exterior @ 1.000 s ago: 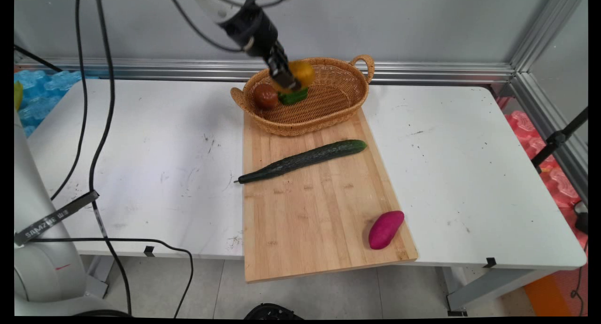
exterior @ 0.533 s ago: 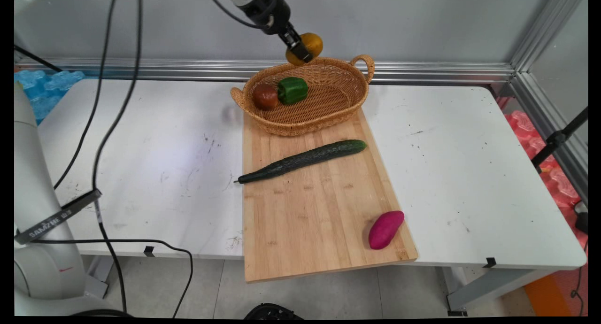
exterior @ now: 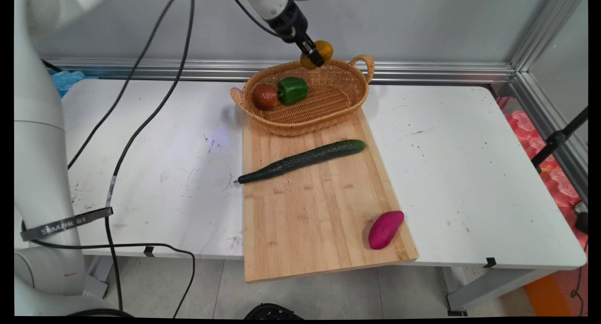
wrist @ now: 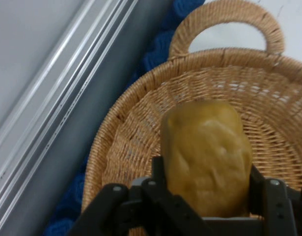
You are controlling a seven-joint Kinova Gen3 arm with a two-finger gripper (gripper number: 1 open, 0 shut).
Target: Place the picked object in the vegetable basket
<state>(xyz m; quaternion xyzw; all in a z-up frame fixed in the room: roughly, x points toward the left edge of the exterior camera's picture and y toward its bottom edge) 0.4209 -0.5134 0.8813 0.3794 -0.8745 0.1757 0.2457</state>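
- Your end effector (exterior: 315, 56) is clamped on a yellow-brown potato-like piece (exterior: 319, 52), raised above the far rim of the wicker basket (exterior: 328, 115).
- Compared with a second ago, the piece has come down and shifted right, toward the handle (wrist: 224, 19).
- The green pepper (exterior: 292, 89), partly hidden earlier, now shows fully beside the brown-red fruit (exterior: 265, 96) at the basket's left.
- Cucumber (exterior: 303, 160) and purple sweet potato (exterior: 385, 229) lie unmoved on the cutting board (exterior: 310, 216) on the tabletop (exterior: 469, 173).
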